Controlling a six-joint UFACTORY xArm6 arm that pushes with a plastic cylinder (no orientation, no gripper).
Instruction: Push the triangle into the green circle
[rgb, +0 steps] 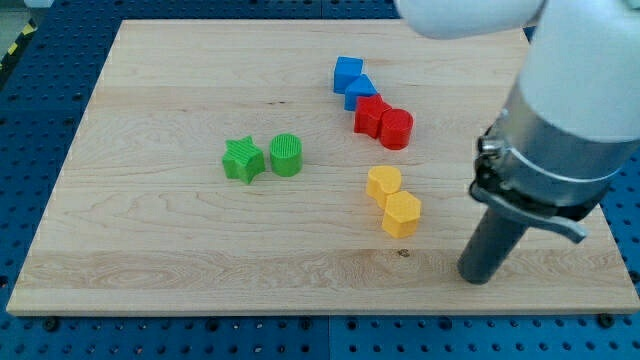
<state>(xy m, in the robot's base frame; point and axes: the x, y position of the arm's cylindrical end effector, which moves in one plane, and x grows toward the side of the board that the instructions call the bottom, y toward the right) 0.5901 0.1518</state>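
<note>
Resting on the wooden board (150, 120) near its lower right corner, my tip (480, 276) is the blunt end of a dark rod. It has no jaws, so it cannot open or close, and it holds nothing. It touches no block. The nearest one is the yellow hexagon block (402, 214), to the view's left of my tip and apart from it.

I judge that the task is not yet started. The blue triangle block (360, 90) lies in the upper middle of the board, touching the blue cube block (347, 73) above it, and it seems to touch also the red star-like block (371, 116) below it. The green circle block (286, 155) stands well apart from it, toward the view's lower left, with the green star block (243, 160) just beside it on the left. A red round block (397, 129) and a yellow rounded block (383, 183) are also there.

What is left is everything: I must bring my tip to the upper right side of the triangle and push it down-left to the circle. The red pair is close and could be moved by accident.

No containers are on the board.
</note>
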